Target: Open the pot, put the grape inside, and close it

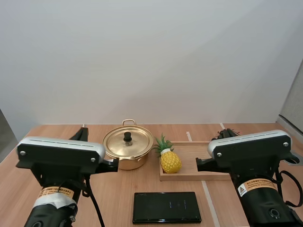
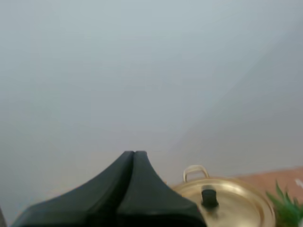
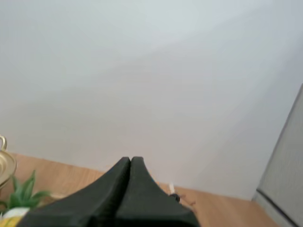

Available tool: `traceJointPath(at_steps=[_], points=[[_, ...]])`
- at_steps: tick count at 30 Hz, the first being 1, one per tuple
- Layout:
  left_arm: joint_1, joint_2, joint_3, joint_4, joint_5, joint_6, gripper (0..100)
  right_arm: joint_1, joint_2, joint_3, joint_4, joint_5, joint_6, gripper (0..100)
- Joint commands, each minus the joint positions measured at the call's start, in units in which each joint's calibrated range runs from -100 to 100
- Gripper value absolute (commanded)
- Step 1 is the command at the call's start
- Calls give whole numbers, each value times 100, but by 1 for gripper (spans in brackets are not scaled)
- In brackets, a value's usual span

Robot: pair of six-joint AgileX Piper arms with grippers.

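A gold pot (image 1: 128, 152) stands at the table's middle with its lid (image 1: 129, 141) on, a black knob (image 1: 127, 136) on top. To its right a yellow toy pineapple (image 1: 170, 161) with green leaves lies at the left end of a wooden tray (image 1: 199, 165). My left gripper (image 1: 84, 133) hangs left of the pot, and its fingers (image 2: 134, 155) lie together as one dark wedge beside the pot (image 2: 232, 205). My right gripper (image 1: 228, 133) hangs over the tray's right end, its fingers (image 3: 130, 161) likewise together, the pineapple's leaves (image 3: 22, 195) off to one side.
A flat black rectangular object (image 1: 165, 207) lies near the table's front edge between the two arms. Bare wooden tabletop (image 1: 118, 198) stretches in front of the pot. A plain wall stands behind the table.
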Motion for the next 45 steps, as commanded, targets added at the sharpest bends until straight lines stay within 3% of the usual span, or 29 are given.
traceJointPath(at_steps=[1,3,7,10,13,18,24,27,32,39,45], points=[[2,0,0,-77,-2065,-110,0,-22,34,-277,-81,-977,-484,0],[2,0,0,-77,-2868,13,0,-22,34,-563,12,-993,-624,0],[2,0,-312,-77,-3233,546,0,-22,34,-1653,972,-238,-654,0],[2,0,-991,-178,-3122,537,0,-22,81,-2750,1327,932,-654,0],[2,0,-1894,-512,-2080,537,0,-22,328,-3961,1476,2516,-615,0],[2,580,-3660,-1150,51,537,0,-22,1184,-6146,1291,5284,-237,0],[2,1764,-5824,-1166,1928,537,0,-22,2873,-8639,146,8403,542,0],[2,2585,-6897,-1166,3162,309,0,-22,3733,-9544,-33,9851,956,0],[2,3929,-8267,-1133,5214,90,0,-22,4817,-10251,-12,11384,956,0],[2,5399,-9065,-1133,7587,-21,0,-22,5901,-10263,-12,11384,956,0],[2,6313,-9061,-1107,8601,-21,0,-22,6428,-9960,-177,11384,956,0]])
